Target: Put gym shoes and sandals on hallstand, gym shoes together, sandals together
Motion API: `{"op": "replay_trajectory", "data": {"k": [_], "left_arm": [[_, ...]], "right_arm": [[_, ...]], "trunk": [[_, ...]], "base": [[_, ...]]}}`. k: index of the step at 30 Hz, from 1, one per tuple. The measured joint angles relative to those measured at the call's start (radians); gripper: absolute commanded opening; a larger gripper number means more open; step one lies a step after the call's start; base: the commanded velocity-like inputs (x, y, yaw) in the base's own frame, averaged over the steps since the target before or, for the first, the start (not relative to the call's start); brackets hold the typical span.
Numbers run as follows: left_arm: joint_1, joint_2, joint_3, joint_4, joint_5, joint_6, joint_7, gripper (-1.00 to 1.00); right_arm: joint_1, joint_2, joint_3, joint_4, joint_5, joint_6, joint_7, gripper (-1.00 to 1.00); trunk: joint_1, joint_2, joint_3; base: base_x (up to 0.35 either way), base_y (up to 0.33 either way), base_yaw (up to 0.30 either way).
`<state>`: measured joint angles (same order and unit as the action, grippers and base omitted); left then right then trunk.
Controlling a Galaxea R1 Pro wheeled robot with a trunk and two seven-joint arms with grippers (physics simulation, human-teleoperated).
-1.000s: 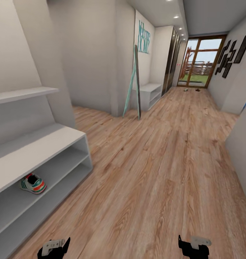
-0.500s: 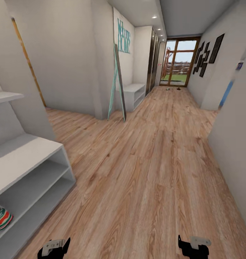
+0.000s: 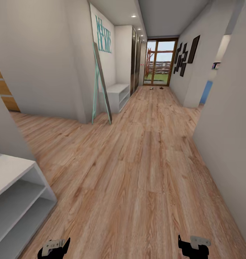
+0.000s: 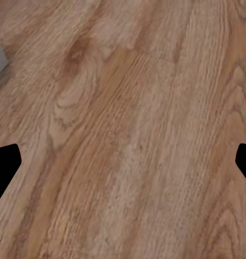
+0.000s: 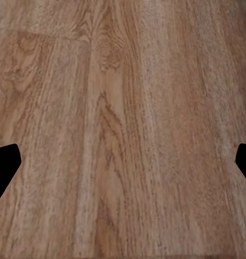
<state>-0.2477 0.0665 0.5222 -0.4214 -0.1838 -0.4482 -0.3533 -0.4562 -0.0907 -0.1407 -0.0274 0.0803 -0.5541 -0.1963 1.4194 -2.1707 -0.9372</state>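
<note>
floor [image 3: 144, 172]: wood planks, under both grippers and running ahead to a glass door
rack [image 3: 15, 194]: grey, ahead-left of the left gripper [image 4: 123, 162], shelves bare
shoes [image 3: 157, 87]: small dark shapes far ahead by the door; kind unclear
left gripper: wide apart, empty
right gripper [image 5: 123, 162]: wide apart, empty

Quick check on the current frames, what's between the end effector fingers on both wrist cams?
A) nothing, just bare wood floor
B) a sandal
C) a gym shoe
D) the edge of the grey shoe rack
A. In both wrist views the dark fingertips sit far apart at the picture's edges, and between them the left end effector and the right end effector show just wood-grain corridor floor.
</note>
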Motion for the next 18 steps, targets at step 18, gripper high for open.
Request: {"op": "replay_trajectory", "data": {"k": [18], "left_arm": [[0.0,0.0,0.0,0.001,0.0,0.0,0.0,1.0]], "right_arm": [[0.0,0.002,0.0,0.0,0.0,0.0,0.0,1.0]], "trunk": [[0.0,0.0,0.0]], "base": [[0.339,0.007,-0.269]]}}
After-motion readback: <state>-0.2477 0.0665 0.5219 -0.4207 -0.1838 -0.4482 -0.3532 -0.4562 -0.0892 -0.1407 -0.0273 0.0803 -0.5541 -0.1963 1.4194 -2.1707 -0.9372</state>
